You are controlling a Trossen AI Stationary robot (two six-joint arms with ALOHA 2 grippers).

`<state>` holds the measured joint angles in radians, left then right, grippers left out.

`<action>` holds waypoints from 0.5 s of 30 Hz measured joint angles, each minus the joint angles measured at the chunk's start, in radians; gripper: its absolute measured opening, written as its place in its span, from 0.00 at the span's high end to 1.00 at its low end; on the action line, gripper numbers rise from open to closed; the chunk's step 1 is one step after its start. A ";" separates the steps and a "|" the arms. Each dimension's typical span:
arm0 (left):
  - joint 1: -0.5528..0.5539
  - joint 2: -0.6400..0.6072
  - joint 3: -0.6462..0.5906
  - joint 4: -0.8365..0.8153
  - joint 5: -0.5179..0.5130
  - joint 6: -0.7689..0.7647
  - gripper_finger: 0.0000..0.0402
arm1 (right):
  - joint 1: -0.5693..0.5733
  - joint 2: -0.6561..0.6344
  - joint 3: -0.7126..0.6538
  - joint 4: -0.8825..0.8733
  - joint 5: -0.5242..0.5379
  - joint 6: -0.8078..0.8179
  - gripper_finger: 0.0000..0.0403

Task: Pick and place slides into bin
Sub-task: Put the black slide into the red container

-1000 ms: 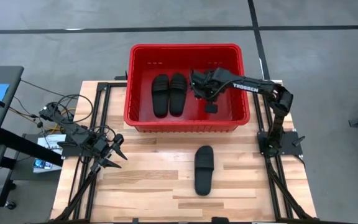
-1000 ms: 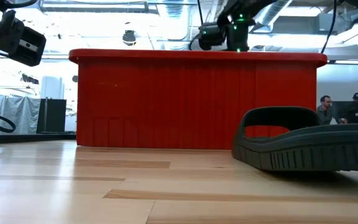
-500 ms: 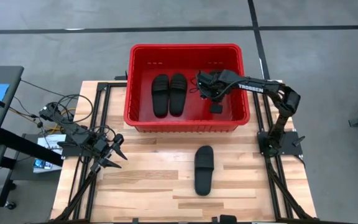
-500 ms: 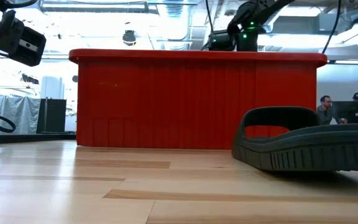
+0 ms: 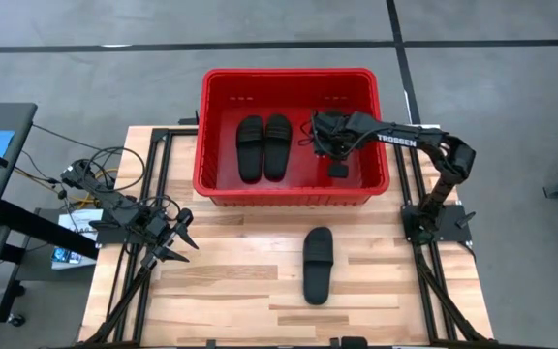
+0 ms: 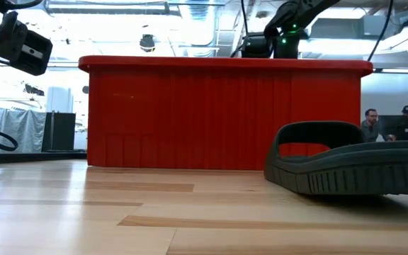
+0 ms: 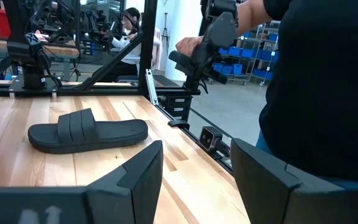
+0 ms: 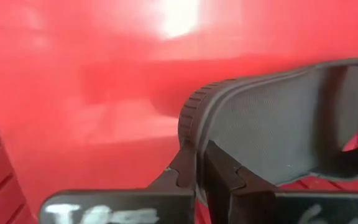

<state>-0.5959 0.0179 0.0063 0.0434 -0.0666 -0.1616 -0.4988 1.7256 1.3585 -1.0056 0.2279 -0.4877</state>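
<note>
Right gripper (image 5: pixel 323 133) pinched shut on a sandal (image 8: pixel 278 127) edge over the red bin (image 5: pixel 211 184), shifted right of a second ago; thin grip, could slip or land crooked; two sandals (image 5: pixel 263 145) binned, one (image 5: pixel 318 264) on table, left gripper (image 5: pixel 177 242) parked open.

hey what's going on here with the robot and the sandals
The right pincer is shut on a black slide, holding it over the inside of the red bin. Two slides already lie side by side in the bin. One more slide waits on the wooden table in front of the bin. The left pincer is open, off to the table's left side.
</note>
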 joint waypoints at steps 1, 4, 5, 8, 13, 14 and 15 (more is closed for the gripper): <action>0.000 0.000 0.000 0.000 0.000 0.000 0.56 | 0.000 0.001 -0.002 0.001 -0.005 -0.007 1.00; 0.000 0.000 0.000 0.000 0.000 0.000 0.56 | -0.005 0.013 -0.002 0.004 -0.016 -0.012 1.00; 0.000 0.000 0.000 0.000 0.000 0.000 0.56 | -0.008 0.013 -0.003 0.006 -0.025 -0.016 1.00; 0.000 0.000 0.000 0.000 0.000 0.000 0.56 | -0.012 0.013 -0.003 0.043 -0.030 -0.028 1.00; 0.000 0.000 0.000 0.000 0.000 0.000 0.56 | -0.016 0.013 -0.003 0.047 -0.046 -0.037 1.00; 0.000 0.000 0.000 0.000 0.000 0.000 0.56 | -0.016 0.013 -0.003 0.047 -0.048 -0.037 1.00; 0.000 0.000 0.000 0.000 0.000 0.000 0.56 | -0.016 0.013 -0.003 0.046 -0.047 -0.037 1.00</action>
<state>-0.5959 0.0181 0.0065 0.0435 -0.0666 -0.1616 -0.5152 1.7390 1.3560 -0.9594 0.1805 -0.5243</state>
